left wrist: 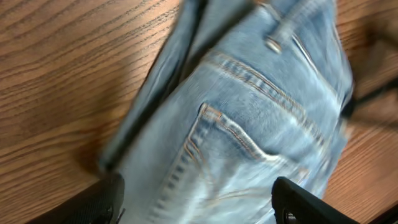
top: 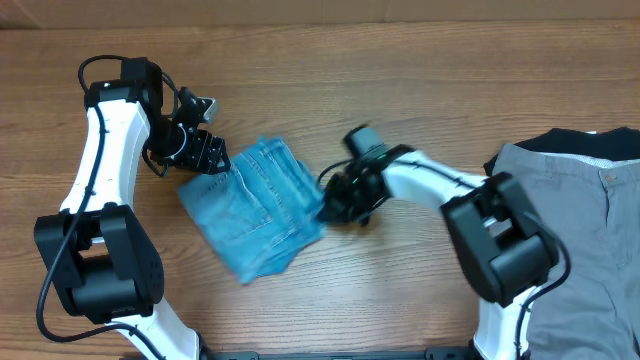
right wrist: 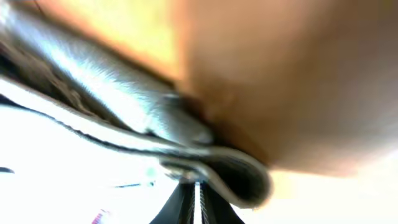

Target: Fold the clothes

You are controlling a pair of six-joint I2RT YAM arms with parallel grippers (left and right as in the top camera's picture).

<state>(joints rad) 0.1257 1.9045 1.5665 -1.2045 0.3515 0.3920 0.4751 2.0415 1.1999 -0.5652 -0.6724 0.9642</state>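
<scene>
**Denim jeans [left wrist: 249,124] close under the left wrist, one gripper on each side**

We see the wooden table [top: 400,70] carrying all the clothes. Grey trousers [top: 585,240] lie spread at the far right edge, well apart from both grippers. The jeans are a folded bundle left of the centre, turned at a slant to the table edges. The bundle looks about as wide as it is long, so we cannot name a clear long axis. In the left wrist view a stitched back pocket faces up. A black garment [top: 590,142] shows as a strip under the top of the grey trousers.

The right gripper [top: 335,205] is at the right edge of the bundle, low on the table. Its wrist view is blurred, with a fold of cloth against the lens. We cannot tell whether its jaws are closed on the denim.

The left gripper [top: 213,157] is at the upper left corner of the bundle. Its jaws stand wide apart and hold nothing. Its fingers [left wrist: 102,199] frame the denim, which lies straight ahead of them.

We judge that the jeans lie between the two arms and both are equally near. The next fold or pull would run across the bundle, from one gripper toward the other.
</scene>
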